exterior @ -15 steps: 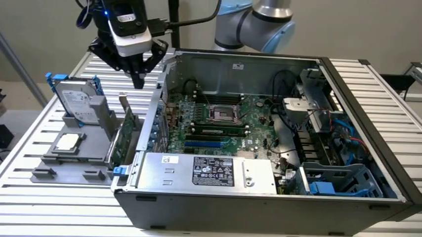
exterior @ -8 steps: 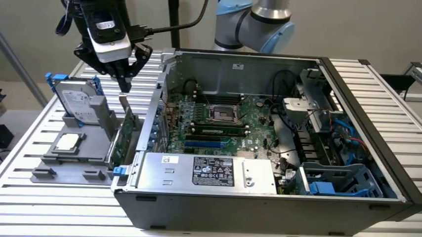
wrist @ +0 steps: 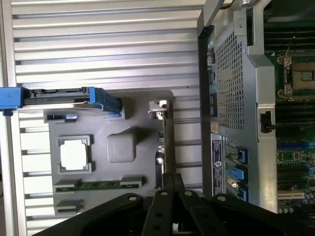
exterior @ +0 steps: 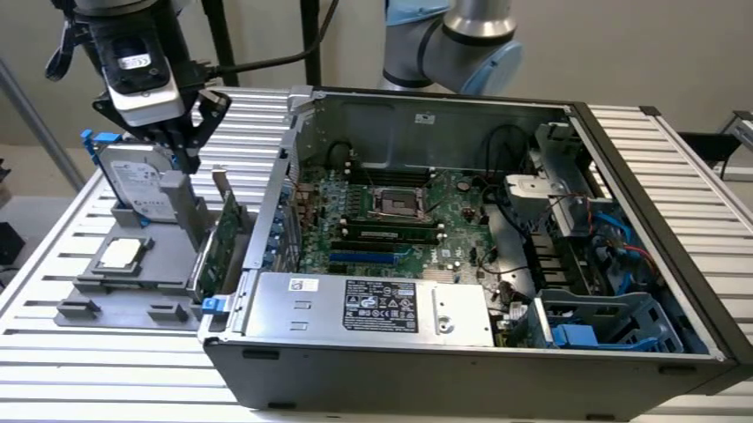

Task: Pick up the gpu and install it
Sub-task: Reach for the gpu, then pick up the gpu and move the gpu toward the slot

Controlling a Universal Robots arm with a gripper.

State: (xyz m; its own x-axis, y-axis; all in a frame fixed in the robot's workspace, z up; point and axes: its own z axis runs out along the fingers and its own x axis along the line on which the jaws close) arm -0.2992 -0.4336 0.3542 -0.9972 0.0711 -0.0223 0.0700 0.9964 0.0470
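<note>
Hovering high on the exterior view's left: tool closed, empty. Below it, gpu upright on edge in grey holder, just beside open computer case. Hard drive upright, far end. Slatted surface beneath.

Exterior view: off-arm, raised, angled down, mid-range; gripper high above parts tray, computer case beside. Wrist view: straight down past gripper, nearer. Shared: tray, adjoining case wall.
</note>
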